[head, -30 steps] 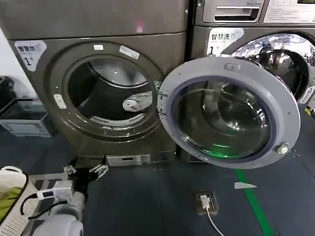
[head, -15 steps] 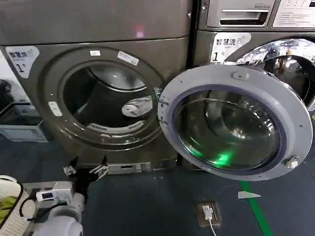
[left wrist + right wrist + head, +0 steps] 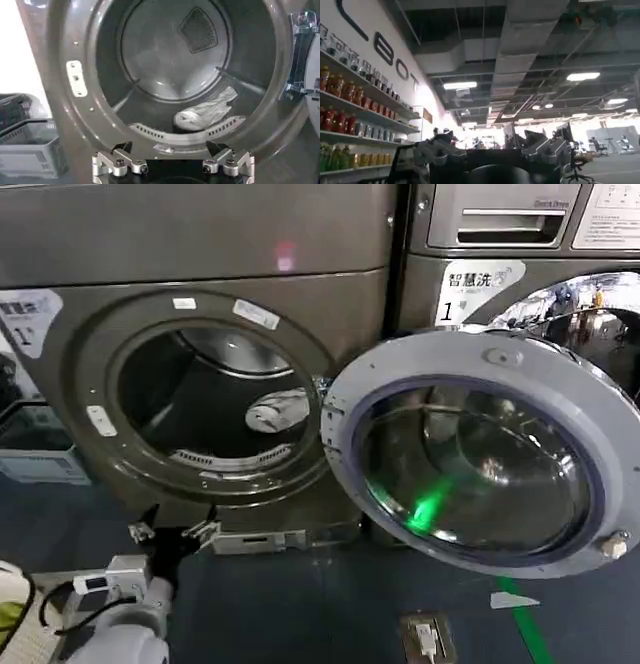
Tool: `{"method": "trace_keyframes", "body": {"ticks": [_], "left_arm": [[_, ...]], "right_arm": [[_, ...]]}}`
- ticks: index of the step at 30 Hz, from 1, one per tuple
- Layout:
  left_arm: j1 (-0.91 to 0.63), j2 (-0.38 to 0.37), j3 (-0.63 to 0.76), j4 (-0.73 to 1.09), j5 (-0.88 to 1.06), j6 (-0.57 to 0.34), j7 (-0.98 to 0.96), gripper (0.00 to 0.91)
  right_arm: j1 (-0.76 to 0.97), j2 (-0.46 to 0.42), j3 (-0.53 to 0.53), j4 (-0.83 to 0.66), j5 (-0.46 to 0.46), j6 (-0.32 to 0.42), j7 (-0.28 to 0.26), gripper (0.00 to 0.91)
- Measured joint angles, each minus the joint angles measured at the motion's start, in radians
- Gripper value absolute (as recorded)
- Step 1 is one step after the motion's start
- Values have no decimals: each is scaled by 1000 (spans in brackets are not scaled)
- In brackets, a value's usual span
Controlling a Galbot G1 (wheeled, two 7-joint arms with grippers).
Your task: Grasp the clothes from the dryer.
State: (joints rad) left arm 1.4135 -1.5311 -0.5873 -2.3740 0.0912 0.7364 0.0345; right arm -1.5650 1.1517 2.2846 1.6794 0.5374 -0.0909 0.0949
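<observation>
The dryer (image 3: 215, 374) stood with its grey-rimmed glass door (image 3: 480, 449) swung fully open to the robot's right, leaving the round porthole clear. The clothes (image 3: 277, 410), a small pale grey-white bundle, lay on the drum floor toward the right side of the opening, just behind the perforated inner lip. In the left wrist view the same bundle (image 3: 205, 112) rested low in the drum, beyond the rim and below the mesh vent (image 3: 199, 29) on the back wall.

The left gripper (image 3: 172, 531) was held low in front of the machine, below the porthole rim and outside the drum, well apart from the clothes. Its fingers (image 3: 120, 162) were spread wide and held nothing.

The right gripper (image 3: 490, 152) pointed away from the machines toward a ceiling and shelving (image 3: 355, 115); its fingers stood apart, with nothing between them.

A grey crate (image 3: 30, 150) sat on the floor to the left of the dryer.
</observation>
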Motion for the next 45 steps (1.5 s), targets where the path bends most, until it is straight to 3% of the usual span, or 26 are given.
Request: {"method": "trace_keyframes", "body": {"ticks": [45], "left_arm": [[12, 6, -12, 12, -46, 0, -3, 907]], "right_arm": [[-15, 18, 2, 16, 3, -1, 1, 907]]}}
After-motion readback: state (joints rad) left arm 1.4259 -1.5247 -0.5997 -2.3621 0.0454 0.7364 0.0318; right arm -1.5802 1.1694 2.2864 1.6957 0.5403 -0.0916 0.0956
